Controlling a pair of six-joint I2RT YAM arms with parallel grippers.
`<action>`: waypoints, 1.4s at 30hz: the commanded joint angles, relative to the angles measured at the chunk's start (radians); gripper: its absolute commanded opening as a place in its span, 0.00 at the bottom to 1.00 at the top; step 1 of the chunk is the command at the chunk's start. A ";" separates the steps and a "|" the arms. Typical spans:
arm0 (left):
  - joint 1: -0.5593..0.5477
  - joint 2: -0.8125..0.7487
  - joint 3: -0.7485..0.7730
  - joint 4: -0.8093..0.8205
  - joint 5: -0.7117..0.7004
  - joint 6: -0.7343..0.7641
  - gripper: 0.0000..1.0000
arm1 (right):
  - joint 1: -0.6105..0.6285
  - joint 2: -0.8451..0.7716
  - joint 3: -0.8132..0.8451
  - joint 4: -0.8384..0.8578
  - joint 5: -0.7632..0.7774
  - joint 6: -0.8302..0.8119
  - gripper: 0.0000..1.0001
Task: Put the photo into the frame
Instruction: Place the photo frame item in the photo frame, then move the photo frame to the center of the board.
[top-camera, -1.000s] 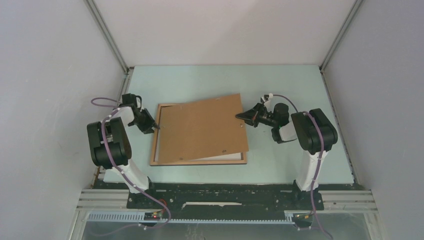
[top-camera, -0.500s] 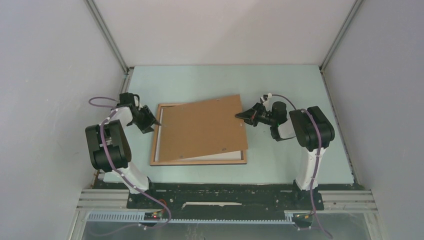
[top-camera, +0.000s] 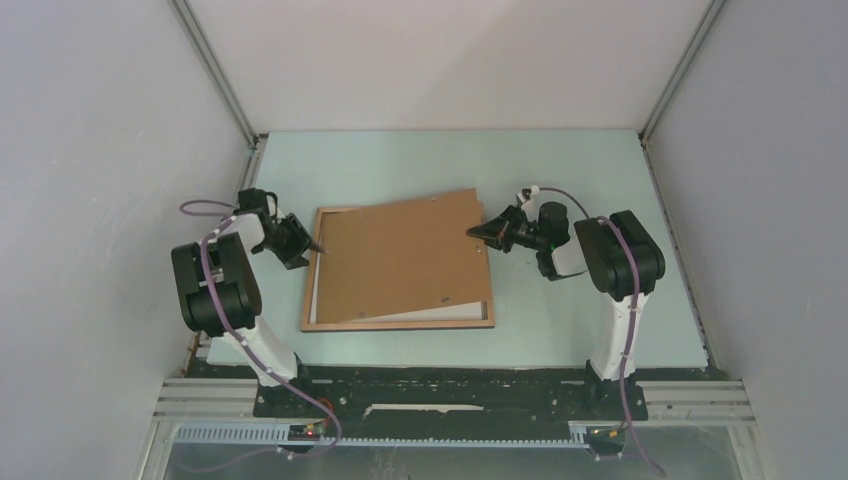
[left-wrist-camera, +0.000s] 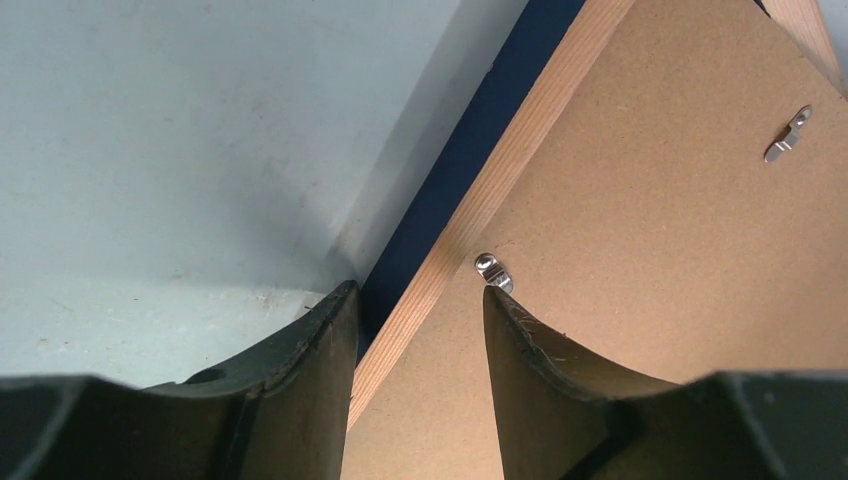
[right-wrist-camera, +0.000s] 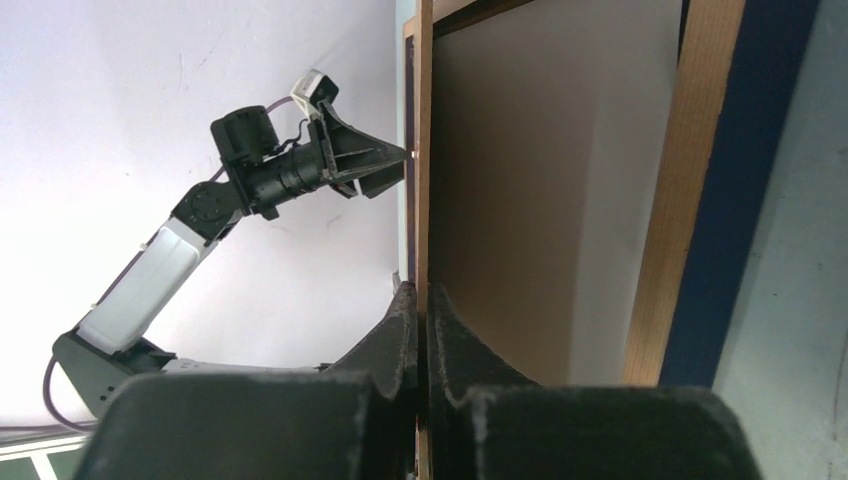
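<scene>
Backing board shifted leftward, right gripper pinching its edge, left gripper spread, wood-brown frame navy-edged.

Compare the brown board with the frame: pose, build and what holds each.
The board is a solid sheet; the frame is open rails with a navy outer edge. The board sits skewed, its right edge apparently lifted; the frame lies flat on the table. The right gripper pinches the board's right edge; the left gripper has open fingers straddling the frame's left rail, not closed on it. Both are rectangular and wood-brown.
</scene>
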 joint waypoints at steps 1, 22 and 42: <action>-0.008 0.026 0.017 0.003 0.050 -0.016 0.54 | 0.019 -0.028 0.035 -0.027 0.034 -0.065 0.00; -0.027 -0.019 -0.003 0.039 0.099 -0.037 0.61 | 0.097 -0.194 0.100 -0.523 0.207 -0.391 0.40; -0.026 -0.090 -0.027 0.075 0.163 -0.083 0.71 | 0.178 -0.304 0.417 -1.391 0.656 -0.799 0.80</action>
